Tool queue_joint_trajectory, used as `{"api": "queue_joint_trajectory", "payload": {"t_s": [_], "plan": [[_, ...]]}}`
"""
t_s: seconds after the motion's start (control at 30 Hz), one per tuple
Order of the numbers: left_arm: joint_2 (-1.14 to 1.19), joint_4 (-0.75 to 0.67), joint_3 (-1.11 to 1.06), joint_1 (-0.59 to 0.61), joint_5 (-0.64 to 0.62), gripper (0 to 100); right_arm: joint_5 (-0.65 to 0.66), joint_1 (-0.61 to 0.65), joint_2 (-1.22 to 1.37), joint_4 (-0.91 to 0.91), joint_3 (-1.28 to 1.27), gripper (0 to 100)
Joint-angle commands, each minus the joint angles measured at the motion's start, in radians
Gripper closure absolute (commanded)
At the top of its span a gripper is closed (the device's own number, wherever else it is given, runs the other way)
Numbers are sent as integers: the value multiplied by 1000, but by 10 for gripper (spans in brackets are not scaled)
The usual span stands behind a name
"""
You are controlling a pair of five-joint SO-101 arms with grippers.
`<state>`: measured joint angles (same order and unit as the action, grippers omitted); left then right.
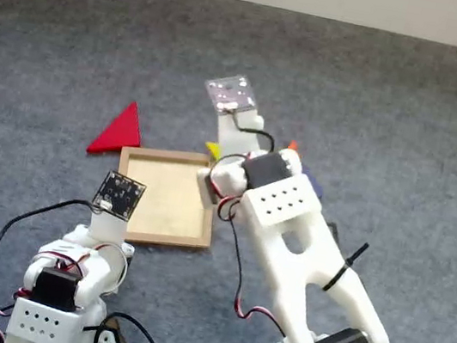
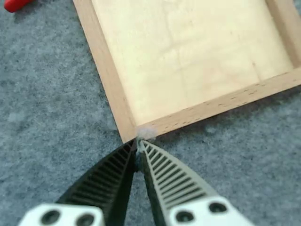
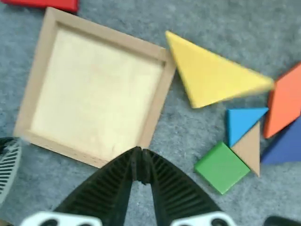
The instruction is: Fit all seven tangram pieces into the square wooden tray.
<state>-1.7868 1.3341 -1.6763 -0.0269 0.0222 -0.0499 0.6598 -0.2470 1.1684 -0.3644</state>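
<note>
The square wooden tray (image 1: 170,156) lies empty on the grey carpet. My left gripper (image 2: 138,147) is shut with nothing in it, its tips right at one corner of the tray (image 2: 108,70). My right gripper (image 3: 141,157) is shut too, empty, hanging over the tray's rim (image 3: 155,113) near another corner. Beside that side of the tray lie a yellow triangle (image 3: 211,75), a small blue triangle (image 3: 242,122), a green square (image 3: 222,167), a tan triangle (image 3: 250,149), an orange piece (image 3: 284,101) and a dark blue piece (image 3: 288,145). A red triangle (image 1: 119,130) lies off the tray's far left corner.
The right arm (image 1: 290,225) stretches over the pieces right of the tray and hides most of them from above. The left gripper's finger (image 3: 7,165) shows at the right wrist view's edge. Open carpet spreads behind and to the left.
</note>
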Motion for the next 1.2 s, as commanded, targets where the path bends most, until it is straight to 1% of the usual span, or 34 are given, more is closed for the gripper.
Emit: {"api": "queue_joint_trajectory", "payload": {"t_s": [0.0, 0.1, 0.27, 0.33, 0.43, 0.5, 0.57, 0.7, 0.87, 0.97, 1.07, 1.17], "plan": [[-48, 6, -21, -13, -6, 994, -26, 39, -61, 4, 64, 994], [-48, 6, -21, -13, -6, 994, -23, 27, -59, 2, 64, 994], [-48, 6, -21, -13, -6, 994, -20, -54, -48, -12, 70, 974], [-48, 6, -21, -13, -6, 994, -20, -91, -48, -41, 65, 920], [-48, 6, -21, -13, -6, 994, -20, -130, -47, -91, 64, 797], [-48, 6, -21, -13, -6, 994, -20, -137, -47, -128, 62, 721], [-48, 6, -21, -13, -6, 994, -20, -137, -45, -154, 61, 672], [-48, 6, -21, -13, -6, 994, -12, -137, -45, -225, 61, 665], [-48, 6, -21, -13, -6, 994, 149, -130, -45, -338, -8, 666], [-48, 6, -21, -13, -6, 994, 196, -128, -38, -421, -73, 666], [-48, 6, -21, -13, -6, 994, 204, -131, 44, -432, -97, 666], [-48, 6, -21, -13, -6, 994, 204, -131, 174, -435, -41, 666]]}}
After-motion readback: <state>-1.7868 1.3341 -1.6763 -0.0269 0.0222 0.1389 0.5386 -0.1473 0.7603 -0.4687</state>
